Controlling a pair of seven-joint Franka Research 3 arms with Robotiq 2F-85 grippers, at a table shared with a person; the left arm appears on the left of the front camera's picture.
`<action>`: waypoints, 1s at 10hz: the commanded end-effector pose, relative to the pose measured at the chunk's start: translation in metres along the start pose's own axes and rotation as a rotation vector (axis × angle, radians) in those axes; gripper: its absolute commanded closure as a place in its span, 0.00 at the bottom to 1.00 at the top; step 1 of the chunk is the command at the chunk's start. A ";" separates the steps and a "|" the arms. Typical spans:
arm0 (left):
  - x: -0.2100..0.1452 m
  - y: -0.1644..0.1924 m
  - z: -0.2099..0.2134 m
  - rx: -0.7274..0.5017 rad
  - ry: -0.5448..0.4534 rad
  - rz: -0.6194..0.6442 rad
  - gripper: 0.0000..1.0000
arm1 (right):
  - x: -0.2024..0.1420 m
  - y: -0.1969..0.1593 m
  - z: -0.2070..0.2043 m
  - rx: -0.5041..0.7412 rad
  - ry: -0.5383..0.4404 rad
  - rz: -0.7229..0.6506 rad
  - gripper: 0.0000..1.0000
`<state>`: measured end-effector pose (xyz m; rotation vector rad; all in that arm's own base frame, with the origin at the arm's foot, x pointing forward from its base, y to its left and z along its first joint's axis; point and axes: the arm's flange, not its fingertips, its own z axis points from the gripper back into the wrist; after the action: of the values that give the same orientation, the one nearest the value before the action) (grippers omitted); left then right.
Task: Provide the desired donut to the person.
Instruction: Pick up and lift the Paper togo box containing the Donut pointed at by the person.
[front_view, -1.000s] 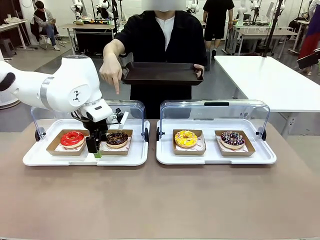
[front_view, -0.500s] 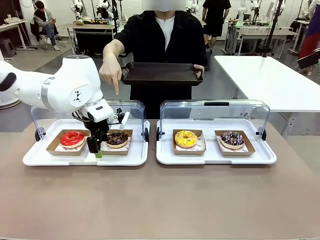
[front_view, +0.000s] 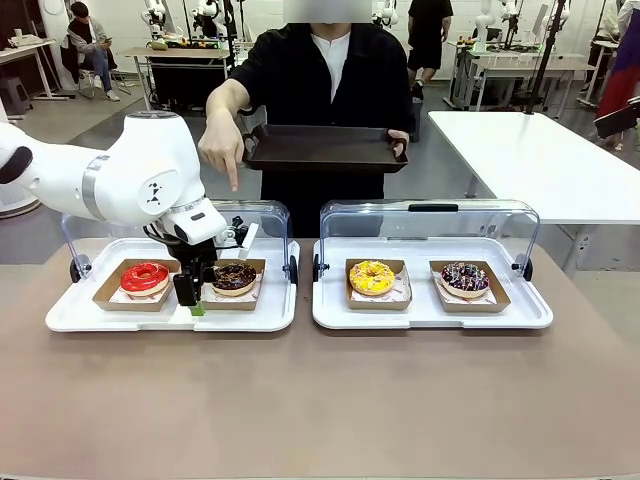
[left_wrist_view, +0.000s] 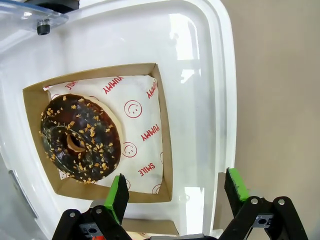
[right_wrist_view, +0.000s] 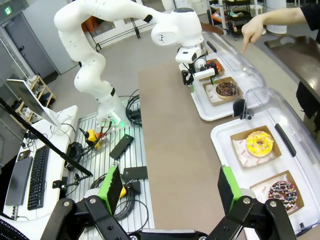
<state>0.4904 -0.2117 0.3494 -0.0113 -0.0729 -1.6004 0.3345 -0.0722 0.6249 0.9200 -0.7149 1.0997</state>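
My left claw (left_wrist_view: 177, 189) hangs open above the chocolate donut (left_wrist_view: 80, 137) in its cardboard box (left_wrist_view: 162, 150), on the white tray (front_view: 60, 318) (clear lid (front_view: 265, 212) up). The person's hand (front_view: 222, 145) points down toward it, and the brown tray (front_view: 325, 147) is held crosswise. My right claw (right_wrist_view: 168, 186) is open also.

The table (front_view: 320, 400) is being viewed by the front camera from the robot's edge, at a middling distance on the near side of the chocolate donut (front_view: 234, 277), and is being faced across toward the person (front_view: 320, 90) beyond that donut. The donut is being looked down on by the left wrist camera from directly above it and very close, along the left gripper (left_wrist_view: 176, 182). By the right wrist camera it is being seen from high up and far off to its right, past the right gripper (right_wrist_view: 169, 175); donut and table are being shared by all three views
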 end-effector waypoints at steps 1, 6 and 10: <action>-0.002 0.005 -0.005 0.015 -0.018 0.024 0.00 | 0.000 0.000 0.000 0.012 -0.009 0.003 0.00; -0.002 0.011 -0.012 0.002 0.000 0.038 0.00 | 0.000 0.000 0.000 0.012 -0.009 0.003 0.00; -0.004 0.012 -0.014 -0.003 0.013 0.039 0.18 | 0.000 0.000 0.000 0.012 -0.009 0.003 0.00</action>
<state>0.4993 -0.2052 0.3363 -0.0231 -0.0617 -1.5747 0.3345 -0.0722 0.6249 0.9200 -0.7149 1.0997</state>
